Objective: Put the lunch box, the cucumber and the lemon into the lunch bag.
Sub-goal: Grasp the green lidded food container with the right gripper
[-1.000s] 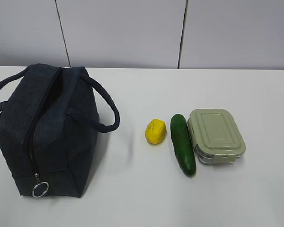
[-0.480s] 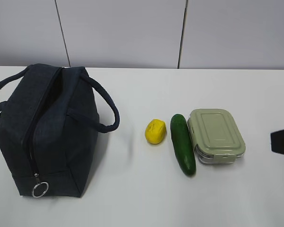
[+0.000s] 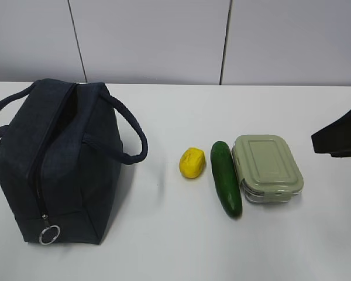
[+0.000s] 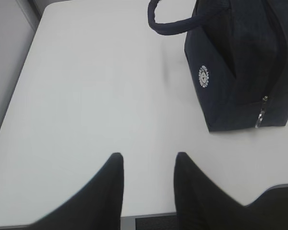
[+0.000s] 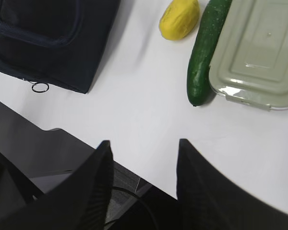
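Layout at the outset of packing: we see all three items lying on the white bench (image 3: 164,234), none yet in the lunch bag (image 3: 55,161), so we judge the task to be at its approach step. The bag stands at the left of the exterior view, a boxy body of dark navy fabric with two loop handles, a round white logo (image 4: 203,75) on one side and a silver ring pull (image 3: 49,234) hanging at the near end of its top zipper; the slit along the top looks parted, though we cannot tell how wide. Well apart to the right lie the lemon (image 3: 192,162), small, bright yellow and lumpy; the cucumber (image 3: 226,178), long, smooth and dark green; and the lunch box (image 3: 267,167), a rounded rectangle with a matt sage-green clip-on lid over a clear base. Cucumber and box lie just beside one another, possibly touching; the lemon sits a little clear of the cucumber. The right gripper (image 5: 144,146) hangs above the near bench edge with its dark fingers (image 5: 98,163) spread and empty, and a dark part of that arm shows at the right edge of the exterior view. The left gripper (image 4: 148,158) likewise hangs with fingers parted on nothing, beside the bag. We judge that the next move calls for the right arm to descend on one item, and that the rigid box offers the flattest purchase.
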